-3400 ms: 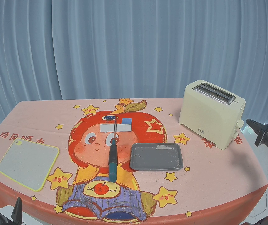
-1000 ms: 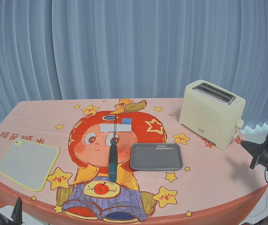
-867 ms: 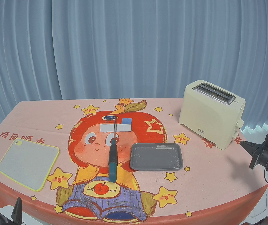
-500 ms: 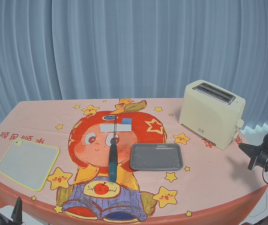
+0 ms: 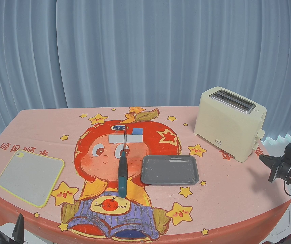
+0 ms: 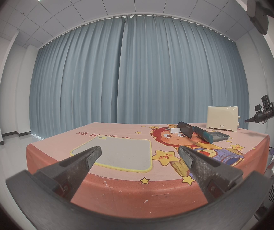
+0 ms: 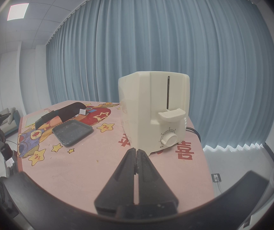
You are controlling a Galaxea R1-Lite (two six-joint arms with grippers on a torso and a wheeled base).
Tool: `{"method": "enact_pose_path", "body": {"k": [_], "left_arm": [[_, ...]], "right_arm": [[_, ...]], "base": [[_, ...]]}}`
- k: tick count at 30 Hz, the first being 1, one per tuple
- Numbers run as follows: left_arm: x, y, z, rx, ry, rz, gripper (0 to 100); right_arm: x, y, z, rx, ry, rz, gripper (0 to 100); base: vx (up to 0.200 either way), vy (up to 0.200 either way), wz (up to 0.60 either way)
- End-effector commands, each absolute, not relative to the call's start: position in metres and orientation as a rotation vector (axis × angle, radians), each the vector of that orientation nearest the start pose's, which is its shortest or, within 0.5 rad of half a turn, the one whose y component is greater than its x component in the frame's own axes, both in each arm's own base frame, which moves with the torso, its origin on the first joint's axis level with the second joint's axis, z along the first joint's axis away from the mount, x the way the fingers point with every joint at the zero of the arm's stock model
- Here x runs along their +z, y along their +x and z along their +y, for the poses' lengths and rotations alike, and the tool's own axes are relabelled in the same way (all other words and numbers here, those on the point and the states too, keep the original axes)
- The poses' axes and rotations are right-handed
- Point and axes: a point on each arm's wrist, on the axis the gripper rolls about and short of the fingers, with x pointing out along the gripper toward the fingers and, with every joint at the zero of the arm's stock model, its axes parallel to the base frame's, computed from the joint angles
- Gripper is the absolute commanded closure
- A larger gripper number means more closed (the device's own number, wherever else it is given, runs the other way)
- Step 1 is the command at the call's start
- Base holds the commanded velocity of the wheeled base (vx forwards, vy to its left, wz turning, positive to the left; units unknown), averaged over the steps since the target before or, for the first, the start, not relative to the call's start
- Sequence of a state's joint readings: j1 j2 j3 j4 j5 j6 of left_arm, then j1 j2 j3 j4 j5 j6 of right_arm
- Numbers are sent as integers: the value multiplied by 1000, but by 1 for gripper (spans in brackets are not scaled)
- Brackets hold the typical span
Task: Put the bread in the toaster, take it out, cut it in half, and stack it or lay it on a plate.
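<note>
Toaster [image 5: 230, 122] of cream plastic, boxy with two metal-edged top slots, stands at centre right of the head view on the pink cartoon-printed tablecloth [image 5: 220, 194].

In the lower left corner, the left gripper [image 5: 5, 221] is off the table's near edge. Its black fingers [image 6: 76, 168] are spread wide and hold nothing. At the right edge, the right gripper [image 5: 262, 158] has its wedge-shaped fingers [image 7: 129, 166] pressed tight together, empty. It points at the toaster's end face, short of touching it, where the lever [image 7: 171, 113] and round dial [image 7: 168, 138] sit.

Compared with 3.4 s ago, the right gripper is lower in the frame and a little farther left. Everything on the cloth has stayed put.

At lower left lies a flat white cutting board with a yellow-green rim [image 5: 30, 177]. At centre is a teal-handled knife [image 5: 122, 173], its thin blade crossing a white strip [image 5: 133, 138]. Just right of the knife is a shallow grey rectangular tray [image 5: 170, 169], its surface speckled.
</note>
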State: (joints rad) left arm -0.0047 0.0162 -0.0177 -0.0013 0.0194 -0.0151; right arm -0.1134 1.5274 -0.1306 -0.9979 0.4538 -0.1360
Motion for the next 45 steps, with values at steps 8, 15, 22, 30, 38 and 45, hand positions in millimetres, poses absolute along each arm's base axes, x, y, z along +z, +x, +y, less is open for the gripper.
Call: {"method": "enact_pose_path", "body": {"k": [8, 15, 22, 30, 38, 45], "left_arm": [[76, -22, 1, 15, -15, 9, 0], [76, -22, 1, 15, -15, 9, 0], [76, -22, 1, 15, -15, 9, 0], [76, -22, 1, 15, -15, 9, 0], [76, -22, 1, 15, -15, 9, 0], [76, -22, 1, 15, -15, 9, 0]], "right_arm": [[98, 201, -16, 341, 1, 380, 100], [96, 206, -17, 342, 9, 391, 100], [94, 215, -18, 341, 11, 397, 100], [95, 223, -21, 331, 10, 389, 100], [96, 232, -24, 295, 3, 384, 100], [98, 238, -25, 285, -2, 374, 100]], "base": [[0, 0, 0], [0, 0, 0], [0, 0, 0], [0, 0, 0], [0, 0, 0], [0, 0, 0]]}}
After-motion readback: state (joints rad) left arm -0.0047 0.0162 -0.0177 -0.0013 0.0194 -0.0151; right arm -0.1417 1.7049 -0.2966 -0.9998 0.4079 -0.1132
